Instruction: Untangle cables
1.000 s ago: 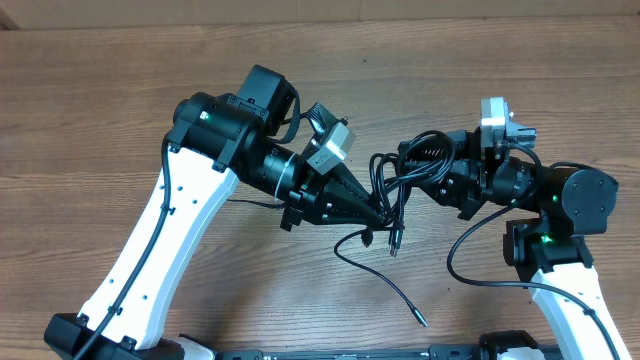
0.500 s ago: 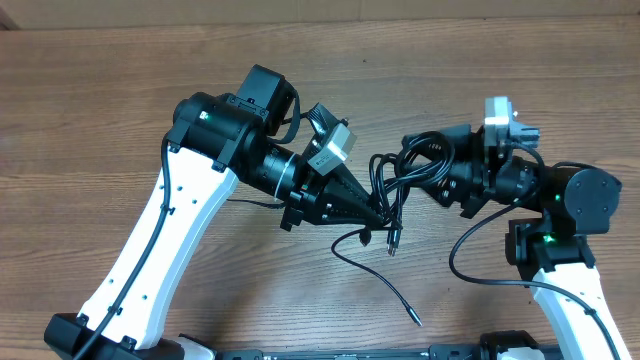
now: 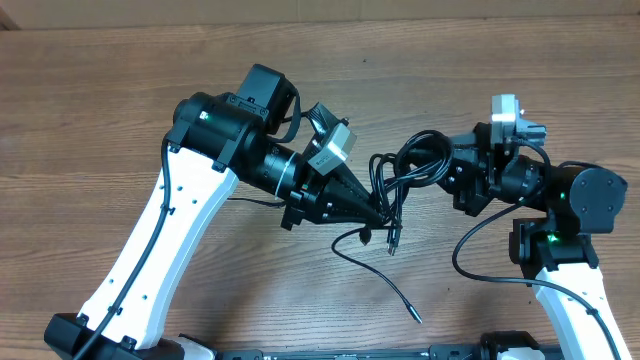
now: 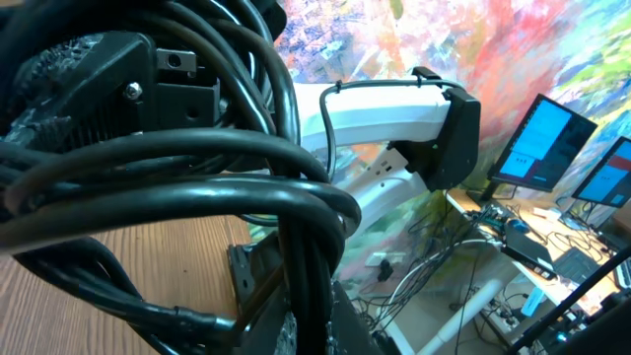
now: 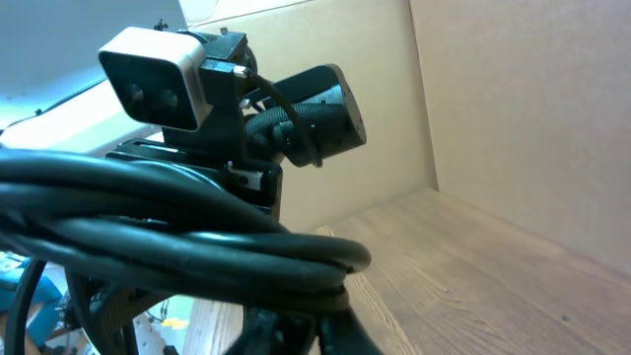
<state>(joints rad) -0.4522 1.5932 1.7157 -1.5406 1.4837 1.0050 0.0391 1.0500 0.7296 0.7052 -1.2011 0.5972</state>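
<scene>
Between the two sets of jaws hang the cables (image 3: pixel 405 172), a knot of thin black loops bunched just ahead of the left gripper (image 3: pixel 383 214) and spreading toward the right gripper (image 3: pixel 452 172). Below the left jaws two loose ends dangle: a short one ending in a small plug (image 3: pixel 392 243), and a longer tail (image 3: pixel 415 320) trailing away across the wooden table (image 3: pixel 100 120). The left jaws taper together to a point at the lower edge of the knot and appear clamped on a strand there. The right jaws sit buried behind the upper loops, and I cannot tell whether they are pinching a cord or merely pushed in among them. Both wrist views show thick-looking black strands crossing right in front of the lens, with no fingertip clear. Judging by this, the step in hand is pulling the knot apart between the arms. The next move likely calls for drawing the jaws away from each other slowly, watching that loops loosen rather than cinch.
</scene>
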